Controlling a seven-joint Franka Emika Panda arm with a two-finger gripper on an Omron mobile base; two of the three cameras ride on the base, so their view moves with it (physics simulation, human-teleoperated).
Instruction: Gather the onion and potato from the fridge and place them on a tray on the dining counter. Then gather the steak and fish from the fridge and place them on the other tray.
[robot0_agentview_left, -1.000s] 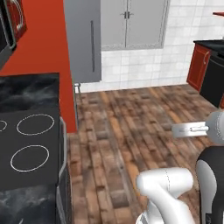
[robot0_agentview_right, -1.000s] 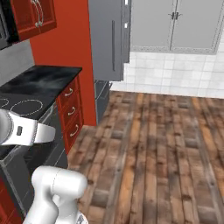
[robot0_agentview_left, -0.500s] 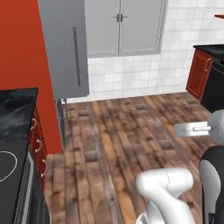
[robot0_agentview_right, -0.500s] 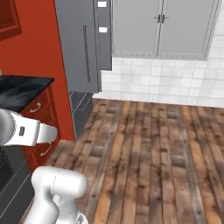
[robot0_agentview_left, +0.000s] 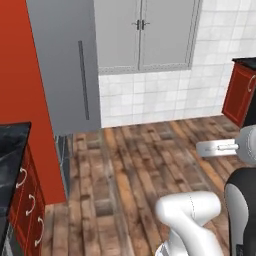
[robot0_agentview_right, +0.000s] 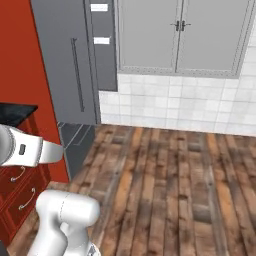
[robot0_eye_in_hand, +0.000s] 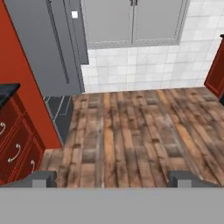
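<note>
The tall grey fridge (robot0_agentview_left: 67, 65) stands at the left, one long vertical bar handle (robot0_agentview_left: 83, 80) facing me. It also appears in the right base view (robot0_agentview_right: 65, 60) and in the hand view (robot0_eye_in_hand: 39, 43); its inside is hidden. My gripper (robot0_eye_in_hand: 113, 179) is open, its two dark fingertips (robot0_eye_in_hand: 43, 178) spread wide over bare wooden floor with nothing between them. It is well short of the fridge. The onion, potato, steak, fish, tray and dining counter are out of view.
Red drawers (robot0_agentview_left: 25, 205) under a black countertop (robot0_agentview_left: 10, 145) stand close on my left, beside a tall red panel (robot0_agentview_right: 20, 55). Grey double-door cabinets (robot0_agentview_left: 142, 35) sit above a white tiled wall ahead. Another red cabinet (robot0_agentview_left: 240, 92) is at the right. Wooden floor (robot0_agentview_right: 170, 175) stretches ahead.
The whole picture has shifted, so the base has moved: the stove has slid out at the left, and the fridge and tiled wall are nearer, with the fridge further left. The gripper stays open.
</note>
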